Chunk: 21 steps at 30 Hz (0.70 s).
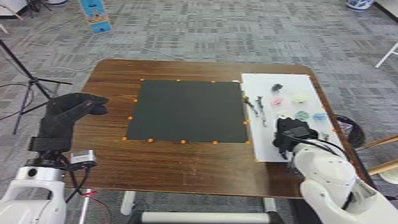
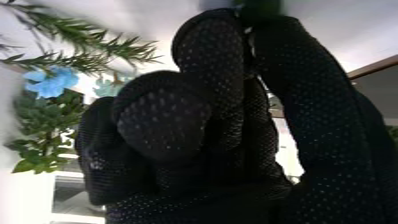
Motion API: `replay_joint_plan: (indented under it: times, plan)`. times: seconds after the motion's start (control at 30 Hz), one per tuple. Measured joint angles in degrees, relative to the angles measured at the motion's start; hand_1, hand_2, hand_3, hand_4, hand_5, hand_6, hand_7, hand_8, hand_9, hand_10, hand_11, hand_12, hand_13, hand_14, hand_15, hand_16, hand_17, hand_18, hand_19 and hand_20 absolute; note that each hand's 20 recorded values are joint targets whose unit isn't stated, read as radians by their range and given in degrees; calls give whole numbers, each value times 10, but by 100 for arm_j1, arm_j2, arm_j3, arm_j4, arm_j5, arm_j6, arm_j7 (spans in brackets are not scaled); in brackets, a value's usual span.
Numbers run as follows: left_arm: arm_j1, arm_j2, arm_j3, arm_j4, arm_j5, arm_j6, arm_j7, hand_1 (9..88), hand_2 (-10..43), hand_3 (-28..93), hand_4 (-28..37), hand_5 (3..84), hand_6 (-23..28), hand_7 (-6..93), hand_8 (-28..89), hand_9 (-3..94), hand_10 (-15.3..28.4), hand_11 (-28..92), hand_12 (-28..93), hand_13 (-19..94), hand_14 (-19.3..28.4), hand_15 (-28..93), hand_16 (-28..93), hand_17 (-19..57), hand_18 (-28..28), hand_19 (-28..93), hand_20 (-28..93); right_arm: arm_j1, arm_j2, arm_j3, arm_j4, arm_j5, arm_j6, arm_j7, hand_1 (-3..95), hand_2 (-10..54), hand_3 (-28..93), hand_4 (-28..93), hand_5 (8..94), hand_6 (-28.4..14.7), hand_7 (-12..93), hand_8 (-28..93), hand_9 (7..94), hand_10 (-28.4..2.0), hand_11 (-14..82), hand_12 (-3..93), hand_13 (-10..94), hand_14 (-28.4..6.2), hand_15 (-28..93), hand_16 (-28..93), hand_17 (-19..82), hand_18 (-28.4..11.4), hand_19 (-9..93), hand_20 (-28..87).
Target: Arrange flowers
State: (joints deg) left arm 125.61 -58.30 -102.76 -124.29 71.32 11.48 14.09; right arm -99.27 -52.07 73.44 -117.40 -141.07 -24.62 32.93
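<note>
Head view: the right robot hand [image 1: 291, 135] is low over the white sheet [image 1: 269, 147], the pink flower [image 1: 276, 101] ahead of it, the dark mat [image 1: 187, 112] to its left.

Right wrist view: curled fingers, seemingly pinching a green stem [image 2: 260, 7]; the blue flower [image 2: 52, 82] is beside them. Lift gently, clear of neighbouring leaves [image 2: 44, 125].

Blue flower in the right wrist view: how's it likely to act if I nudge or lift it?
The blue flower has thin, ruffled petals, so it is probably light and soft, and may crumple under a hard pinch. Narrow-leaved sprigs and broader leaves crowd close by, so it could snag on them when moved.
</note>
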Motion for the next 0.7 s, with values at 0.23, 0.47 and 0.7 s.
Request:
replay_joint_plan:
  times: [0.23,0.47,0.7]
  plan:
    - [-6,-6,17,0,1,-5,-9,272,-33,723,-177,612,28,334,-88,587,144,409,251,457,181,568,63,79,135,277,392,-63,3,-74,-107,-61,69,-25,556,-95,526,95,834,-14,194,340,937,-99,347,329,937,-43,577,360,698,-116,932,511]
    - [-6,-10,24,0,1,-11,-21,272,-32,723,-179,612,31,321,-84,586,145,408,251,456,182,564,62,80,135,273,389,-104,13,25,-138,-142,717,-85,551,-95,543,96,830,-14,212,346,935,-95,368,336,937,-40,593,363,702,-119,932,542]
    - [-1,2,9,7,1,-10,-56,270,-32,726,-179,614,32,311,-80,585,144,407,251,455,181,562,62,79,133,272,391,-12,66,286,-290,-121,730,-90,518,-95,561,101,830,-14,220,341,934,-96,373,339,937,-41,593,370,702,-119,932,560]
